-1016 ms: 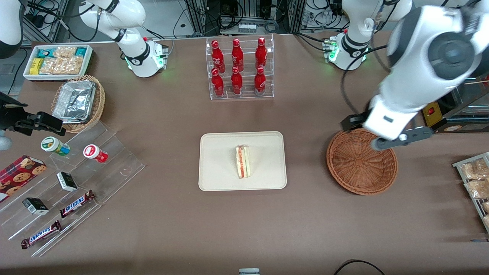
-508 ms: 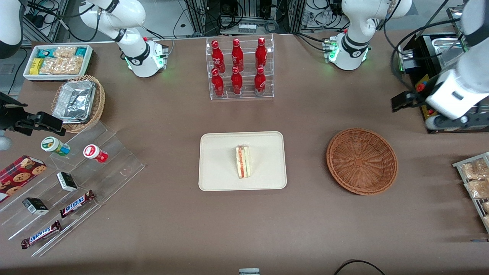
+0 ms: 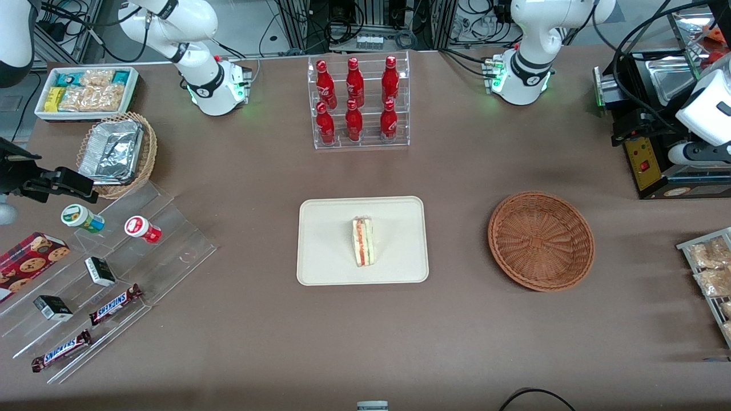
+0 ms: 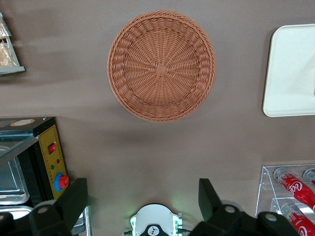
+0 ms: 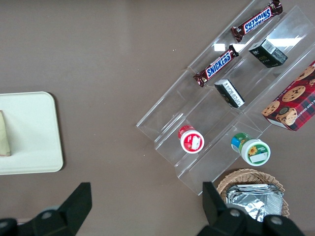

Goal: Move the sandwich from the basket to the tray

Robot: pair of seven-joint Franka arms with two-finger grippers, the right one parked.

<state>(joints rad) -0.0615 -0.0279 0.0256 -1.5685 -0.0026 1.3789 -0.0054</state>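
The sandwich (image 3: 364,241) lies on the cream tray (image 3: 320,268), a pale wedge with its red and green stripe facing up; its edge also shows in the right wrist view (image 5: 4,133). The reddish-brown wicker basket (image 3: 541,241) beside the tray holds nothing, and its bare weave shows whole in the left wrist view (image 4: 161,65). My gripper (image 3: 691,154) hangs high at the working arm's end of the table, farther from the front camera than the basket, over a black machine. It is open (image 4: 142,196) with nothing between its fingers (image 4: 74,201).
A clear rack of red bottles (image 3: 358,103) stands farther from the front camera than the tray. The black machine with a yellow panel (image 3: 645,165) and a rack of snack packs (image 3: 708,268) sit at the working arm's end. Acrylic steps with snacks (image 3: 108,274) lie toward the parked arm's end.
My gripper has risen from over the basket's rim and swung away toward the working arm's end, stopping over the black machine. The sandwich, tray and basket have stayed put.
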